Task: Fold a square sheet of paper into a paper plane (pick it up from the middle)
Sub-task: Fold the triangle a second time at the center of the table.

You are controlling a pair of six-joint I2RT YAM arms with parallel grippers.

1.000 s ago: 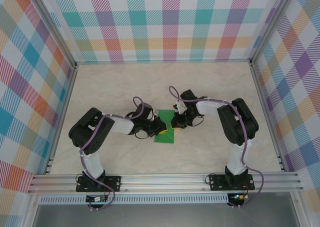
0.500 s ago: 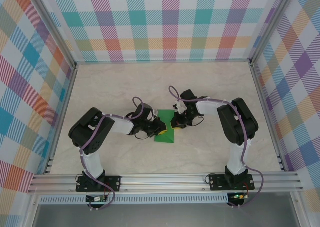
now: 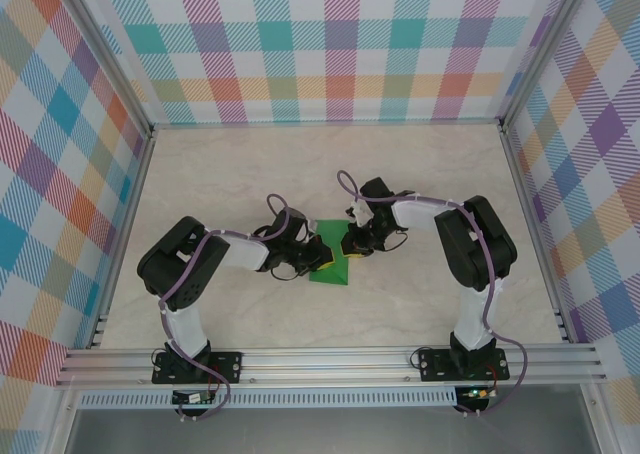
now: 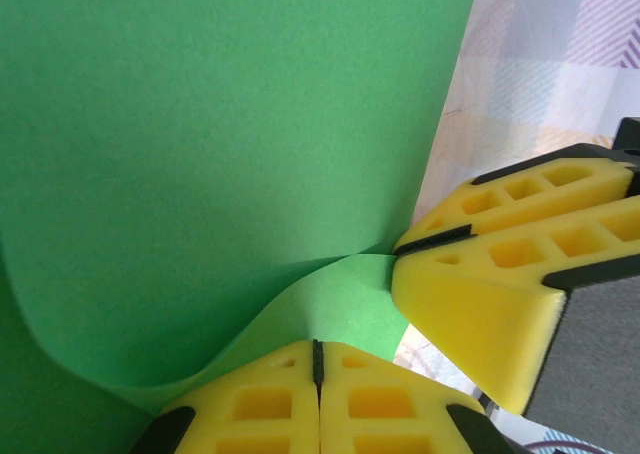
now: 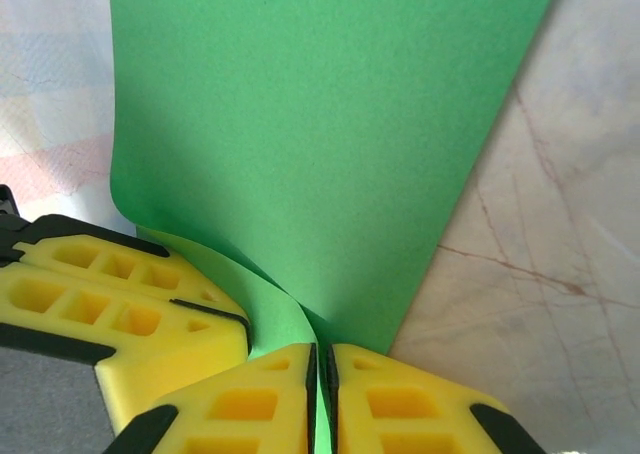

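Beneath both arms lies a pale, marble-patterned table (image 3: 420, 184), boxed on three sides by pastel plaid walls (image 3: 330, 44) and edged at the near side by a silver metal frame (image 3: 330, 359). The left arm (image 3: 190, 274) and the right arm (image 3: 475, 244), black and white, bend inward from their bases so that their grippers come tip to tip near the middle of the table.

Between the two grippers is the square sheet of paper (image 3: 334, 268) — bright green and partly folded, showing from above as a small upright rectangle. Seen from the left wrist, the sheet stands ahead of the fingertips as a broad, smooth green face, and its lower edge curls back toward them. Seen from the right wrist, it rises ahead of the fingertips in the same way, with bare table off to that gripper's right.

The left gripper (image 4: 318, 346) has its yellow fingers pressed together with just a thin dark seam between them, and the curled lip of the sheet runs down into their tips, where it appears pinched. The right gripper (image 5: 320, 352) is slightly open, with a sliver of green caught between its yellow fingers (image 5: 400, 404). Each gripper sits just beside the other — the right one ahead and to the right of the left one's tips, close to touching.
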